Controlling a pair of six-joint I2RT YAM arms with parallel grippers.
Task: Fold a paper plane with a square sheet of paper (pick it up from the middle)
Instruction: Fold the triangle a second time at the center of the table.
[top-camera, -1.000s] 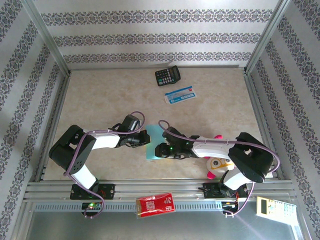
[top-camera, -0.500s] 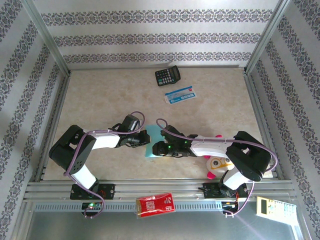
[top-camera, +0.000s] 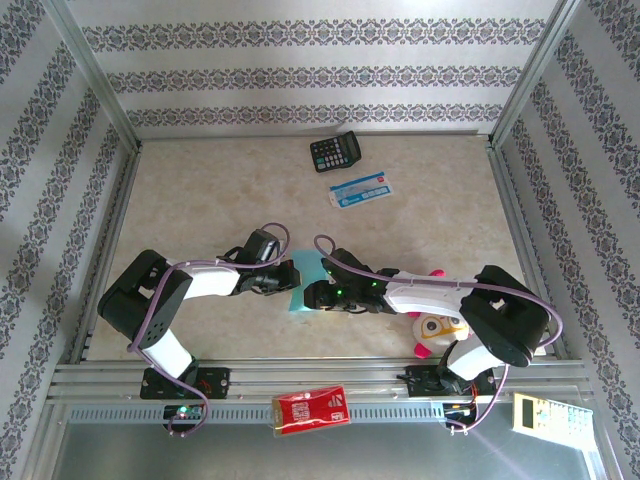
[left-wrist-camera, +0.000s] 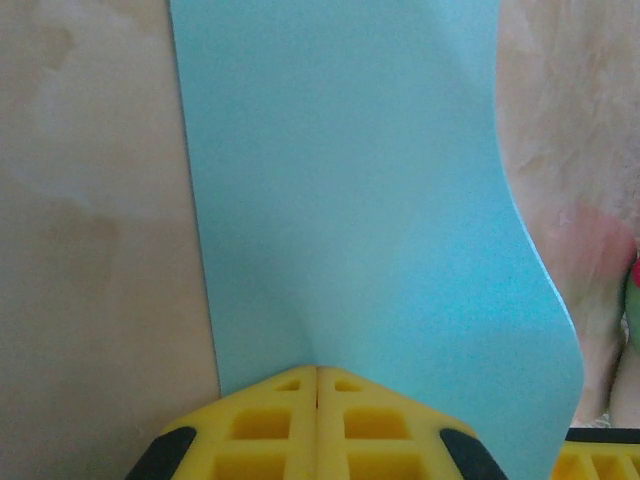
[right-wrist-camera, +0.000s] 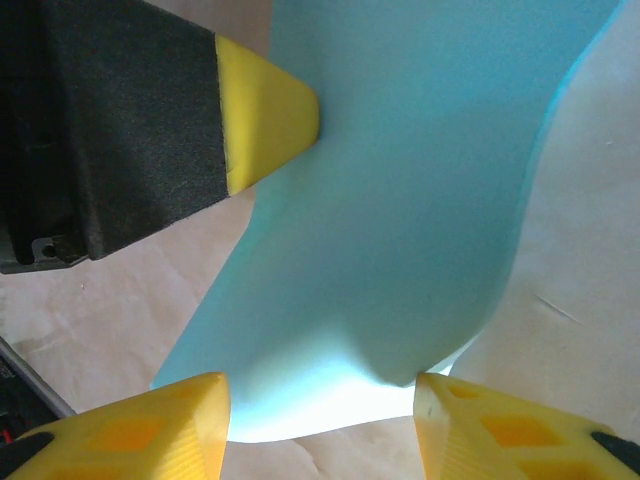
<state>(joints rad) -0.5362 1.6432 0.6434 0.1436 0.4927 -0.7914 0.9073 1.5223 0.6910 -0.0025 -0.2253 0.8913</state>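
**Top external.** You will find the square sheet of paper (top-camera: 306, 267) near the middle of the table (top-camera: 200, 190), toward its near edge, between the two wrists. The left gripper (top-camera: 284, 281) meets it from the left and the right gripper (top-camera: 311, 295) from the right. A black calculator (top-camera: 334, 152) and a blue-and-white card (top-camera: 361, 190) lie well apart from it at the far side. A white and pink toy (top-camera: 434, 326) sits beside the right arm's base. A red packet (top-camera: 311, 410) rests on the front rail.

**Left wrist.** Your left gripper (left-wrist-camera: 317, 382) is clenched: the yellow fingertips (left-wrist-camera: 270, 410) meet with no gap, and the square sheet of paper (left-wrist-camera: 350, 200) is pinched between them at its near edge. The sheet runs away from the fingers. Its left edge is straight and its right edge bows outward.

**Right wrist.** Your right gripper (right-wrist-camera: 320, 428) stands released, with its two yellow fingers (right-wrist-camera: 170, 425) apart. The lower edge of the square sheet of paper (right-wrist-camera: 420, 200) bulges down between them. Neither finger can be seen pressing on the sheet. At upper left, the left gripper (right-wrist-camera: 268, 108) has its yellow tip clamped on the sheet's edge. The sheet is curved, not flat.
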